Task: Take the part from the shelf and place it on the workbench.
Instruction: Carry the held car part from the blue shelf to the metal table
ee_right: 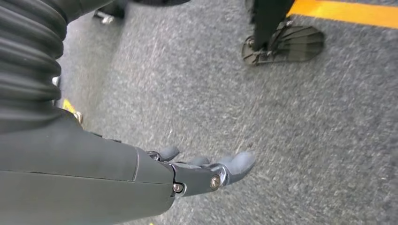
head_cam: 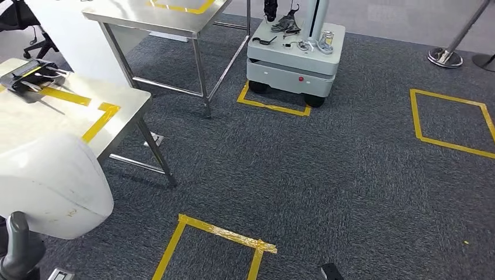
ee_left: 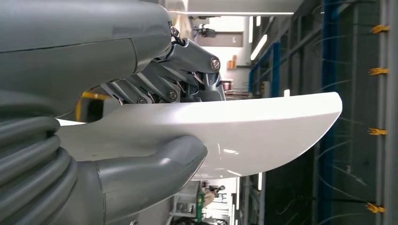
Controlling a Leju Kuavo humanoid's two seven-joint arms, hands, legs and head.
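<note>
I am in the carrying step: my left robot hand [ee_left: 155,122] grasps the one white curved part [head_cam: 52,186], thumb under and fingers [ee_left: 187,75] over, low at my left side just beside the nearer steel desk [head_cam: 125,99]. Next, I judge, I must turn left and lower it onto that top. I count two steel desks, the farther desk [head_cam: 117,13] beyond, one wheeled grey cart [head_cam: 295,61], and three yellow tape squares on the carpet. My right robot hand [ee_right: 206,171] hangs released above the floor.

White part [head_cam: 49,184] cut off at left edge (hides left hand beneath).
</note>
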